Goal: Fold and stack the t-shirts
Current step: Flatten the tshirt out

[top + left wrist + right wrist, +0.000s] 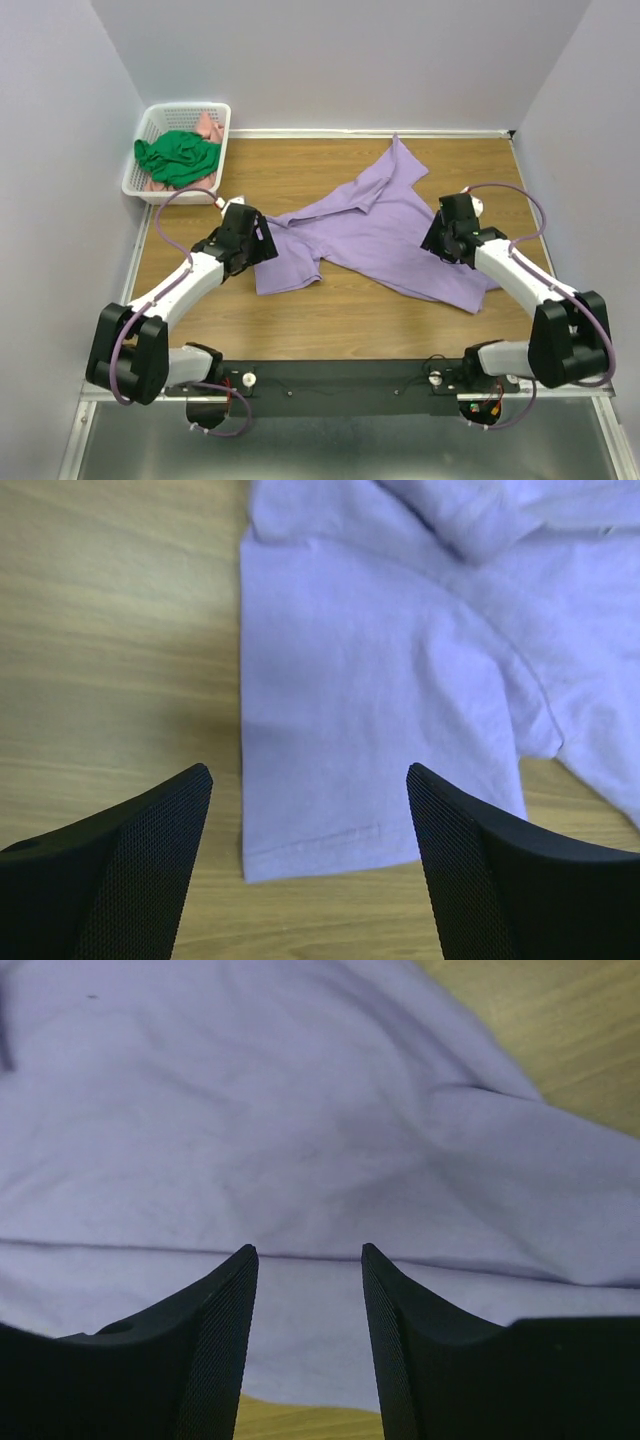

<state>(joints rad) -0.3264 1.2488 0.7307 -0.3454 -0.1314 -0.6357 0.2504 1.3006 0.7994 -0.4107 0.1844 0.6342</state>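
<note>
A purple t-shirt (375, 230) lies rumpled and partly folded over itself in the middle of the wooden table (330, 320). My left gripper (262, 243) is open and empty over the shirt's left sleeve (360, 730), whose hem shows between the fingers. My right gripper (437, 240) is half open and closing just above the shirt's right side; the purple cloth (300, 1140) with a fold line fills its view. A green t-shirt (178, 157) and a pink one (208, 127) lie bunched in the white basket (222, 110).
The white basket stands at the far left corner of the table. Grey walls close in the table on the left, back and right. Bare wood shows in front of the shirt (340, 315) and at the far left (110, 630).
</note>
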